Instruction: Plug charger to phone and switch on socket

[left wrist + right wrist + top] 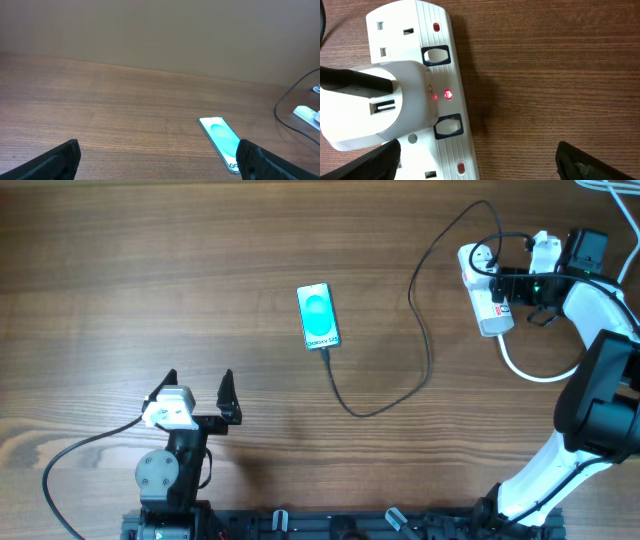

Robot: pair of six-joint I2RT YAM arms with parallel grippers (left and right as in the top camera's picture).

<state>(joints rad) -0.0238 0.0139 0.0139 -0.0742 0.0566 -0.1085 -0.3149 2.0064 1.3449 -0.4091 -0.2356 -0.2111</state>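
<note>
Left tool and right tool both gape; right hovers over the socket (red light glowing)

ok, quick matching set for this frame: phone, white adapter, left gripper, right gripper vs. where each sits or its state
Column 1:
1. phone
2. white adapter
3. left gripper
4. right gripper

Column 2:
A. open, above the socket
B. plugged into the socket
C. middle of the table, teal screen lit
D. open, holding nothing, at the near edge

Pairs: 1-C, 2-B, 3-D, 4-A
</note>
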